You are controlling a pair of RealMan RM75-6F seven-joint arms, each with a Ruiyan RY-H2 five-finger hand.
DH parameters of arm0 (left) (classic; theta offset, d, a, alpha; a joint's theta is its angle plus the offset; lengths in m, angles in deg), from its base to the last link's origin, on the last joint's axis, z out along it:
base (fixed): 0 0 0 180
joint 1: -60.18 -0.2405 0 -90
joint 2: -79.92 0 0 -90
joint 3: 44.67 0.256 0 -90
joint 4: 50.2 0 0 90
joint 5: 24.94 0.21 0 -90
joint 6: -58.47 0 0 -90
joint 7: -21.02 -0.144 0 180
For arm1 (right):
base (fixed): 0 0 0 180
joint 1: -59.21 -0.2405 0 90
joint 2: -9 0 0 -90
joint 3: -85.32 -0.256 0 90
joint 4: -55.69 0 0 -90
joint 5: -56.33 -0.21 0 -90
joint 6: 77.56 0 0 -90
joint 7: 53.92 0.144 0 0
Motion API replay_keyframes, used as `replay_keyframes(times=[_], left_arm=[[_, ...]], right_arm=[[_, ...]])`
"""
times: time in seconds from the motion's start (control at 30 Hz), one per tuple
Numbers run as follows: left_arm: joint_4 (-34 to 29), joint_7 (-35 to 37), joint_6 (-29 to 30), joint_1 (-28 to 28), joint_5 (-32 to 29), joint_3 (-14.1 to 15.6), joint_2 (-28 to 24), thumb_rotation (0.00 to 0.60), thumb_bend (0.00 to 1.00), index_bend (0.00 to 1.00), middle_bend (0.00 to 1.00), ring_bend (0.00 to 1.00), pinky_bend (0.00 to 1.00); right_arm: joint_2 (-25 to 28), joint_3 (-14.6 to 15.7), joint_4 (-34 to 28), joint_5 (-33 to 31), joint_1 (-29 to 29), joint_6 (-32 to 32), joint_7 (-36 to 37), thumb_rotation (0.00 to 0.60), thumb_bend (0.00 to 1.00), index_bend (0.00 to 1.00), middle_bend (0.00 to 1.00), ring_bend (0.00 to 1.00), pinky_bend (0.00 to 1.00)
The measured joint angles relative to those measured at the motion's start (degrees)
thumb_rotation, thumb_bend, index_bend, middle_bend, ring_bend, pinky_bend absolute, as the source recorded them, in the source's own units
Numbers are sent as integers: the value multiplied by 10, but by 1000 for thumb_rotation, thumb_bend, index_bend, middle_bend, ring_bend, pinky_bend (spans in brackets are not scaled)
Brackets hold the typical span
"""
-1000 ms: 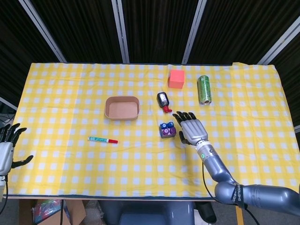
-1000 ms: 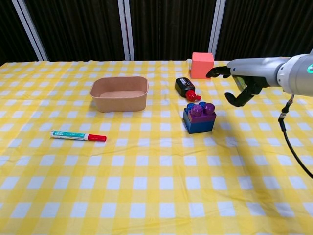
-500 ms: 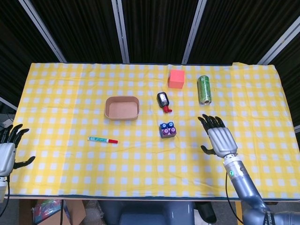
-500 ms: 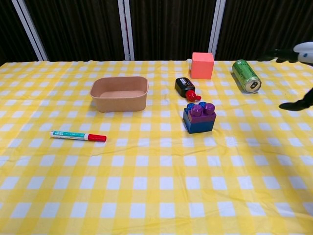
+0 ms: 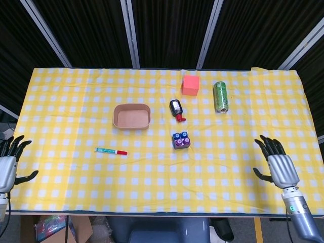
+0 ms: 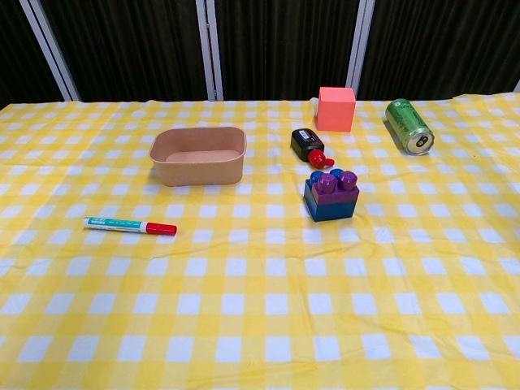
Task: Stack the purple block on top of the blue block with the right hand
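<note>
The purple block sits on top of the blue block near the middle of the table; the head view shows the purple block and the blue block as one stack. My right hand hovers at the table's near right edge, far right of the stack, fingers spread and holding nothing. My left hand is off the near left corner, fingers apart and empty. Neither hand shows in the chest view.
A tan tray lies left of the stack, a marker pen nearer the front left. A small dark bottle with a red cap, an orange-red cube and a green can lie behind the stack.
My right hand has drawn back from beside the stack to the near right edge of the table, leaving the chest view. The stacked blocks have not moved.
</note>
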Motion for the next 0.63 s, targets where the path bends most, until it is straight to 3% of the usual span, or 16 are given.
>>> replay_keyframes(times=[0.3,0.63], left_arm=[[4,4,11,0,15,-1,-2,600,182,176,58,0,55],[18,5,47,-4,50,-1,11,600,182,176,53,0,54]], right_arm=[[-28,-35,79,0,57,-55,-23,600,346,116,0,0,0],[-20,-57,89,2,80,-59,4,600,346,121,0,0,0]])
